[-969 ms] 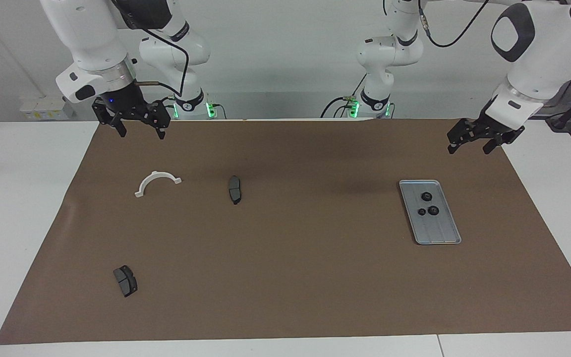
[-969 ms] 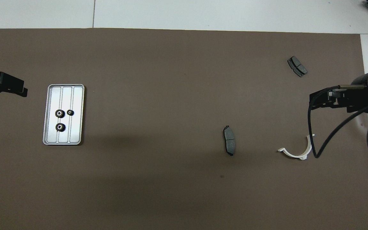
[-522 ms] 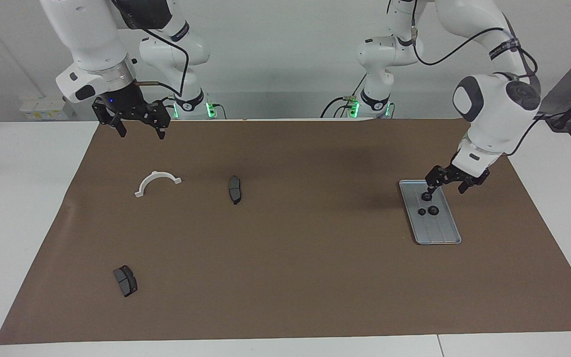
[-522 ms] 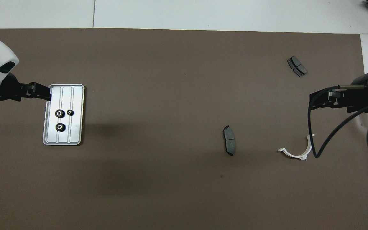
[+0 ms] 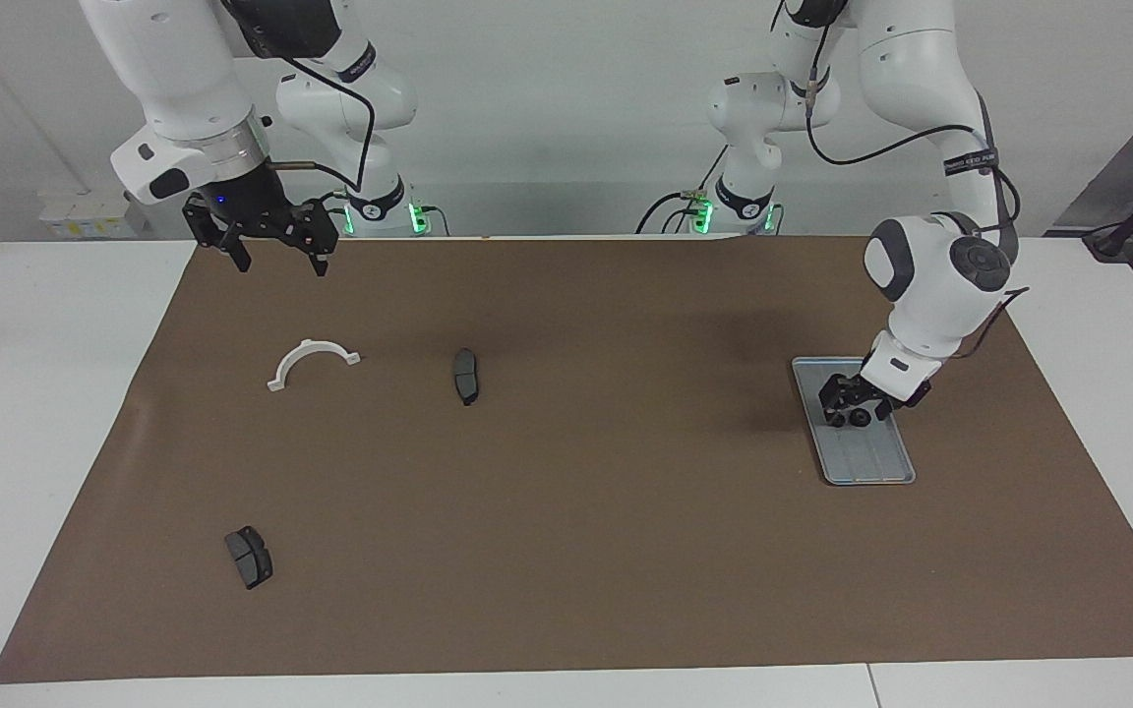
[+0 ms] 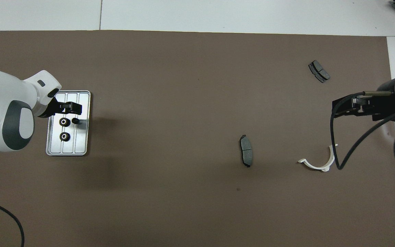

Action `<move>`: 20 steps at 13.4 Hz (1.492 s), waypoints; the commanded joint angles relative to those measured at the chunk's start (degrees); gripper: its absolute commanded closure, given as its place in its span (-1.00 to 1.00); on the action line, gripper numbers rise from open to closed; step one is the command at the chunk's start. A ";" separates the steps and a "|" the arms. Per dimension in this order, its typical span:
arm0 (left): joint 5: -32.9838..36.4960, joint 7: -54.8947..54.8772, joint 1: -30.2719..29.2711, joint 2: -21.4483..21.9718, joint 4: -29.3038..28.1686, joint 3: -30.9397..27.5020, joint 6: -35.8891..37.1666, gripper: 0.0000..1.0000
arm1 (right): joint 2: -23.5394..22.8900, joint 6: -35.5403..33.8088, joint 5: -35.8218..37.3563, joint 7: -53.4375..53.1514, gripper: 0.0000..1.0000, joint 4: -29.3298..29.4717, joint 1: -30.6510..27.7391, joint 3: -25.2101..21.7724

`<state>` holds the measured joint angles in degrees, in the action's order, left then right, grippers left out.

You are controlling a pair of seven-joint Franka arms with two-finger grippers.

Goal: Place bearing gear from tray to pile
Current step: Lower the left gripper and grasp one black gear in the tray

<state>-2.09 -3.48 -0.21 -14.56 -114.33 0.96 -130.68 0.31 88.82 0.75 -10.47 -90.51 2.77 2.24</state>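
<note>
- The left arm is bent sharply downward, so that the left gripper (image 5: 855, 410) points straight down low over the flat silver-grey ridged metal tray (image 5: 876, 464) at the left arm's end of the table.
- The left gripper's fingers are apart and not yet clamped on anything; they are seen just above the small black round bearing gears (image 6: 63, 121).
- Three bearing gears are counted on the tray in the overhead view: two larger ones with pale centres and one smaller one (image 6: 75, 120) just beside the gripper's tip.
- The right arm is held raised and waiting, with the right gripper (image 5: 277, 257) over the brown mat's (image 5: 566, 511) edge nearest the robots; its fingers are spread apart and nothing is held.
- The pile is made up of three scattered parts toward the right arm's end: two dark grey curved brake pads (image 5: 465, 375) (image 5: 249, 557) and one white plastic half-ring bracket (image 5: 311, 361).
- One tray is counted.
</note>
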 commanded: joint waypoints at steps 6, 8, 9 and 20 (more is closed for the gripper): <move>-0.11 0.23 1.09 -0.65 -5.11 -0.70 -5.46 -0.05 | 0.22 -0.57 -1.54 1.33 -1.00 -0.20 -0.40 -0.13; -0.11 0.23 1.18 -0.47 -5.82 -0.70 -5.37 0.22 | 0.22 -0.57 -1.54 1.33 -1.00 -0.28 -0.40 -0.13; -0.11 0.23 1.18 -0.38 -6.08 -0.70 -5.37 0.31 | 0.22 -0.57 -1.54 1.33 -1.00 -0.28 -0.40 -0.13; -0.11 0.40 2.23 -1.61 1.53 -0.70 1.63 0.95 | 0.22 -0.57 -1.54 1.33 -1.00 -0.28 -0.40 -0.13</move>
<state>-2.04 -3.49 0.66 -15.44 -117.64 0.98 -133.89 0.31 88.82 0.75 -10.47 -90.51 2.77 2.24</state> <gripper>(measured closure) 0.758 0.000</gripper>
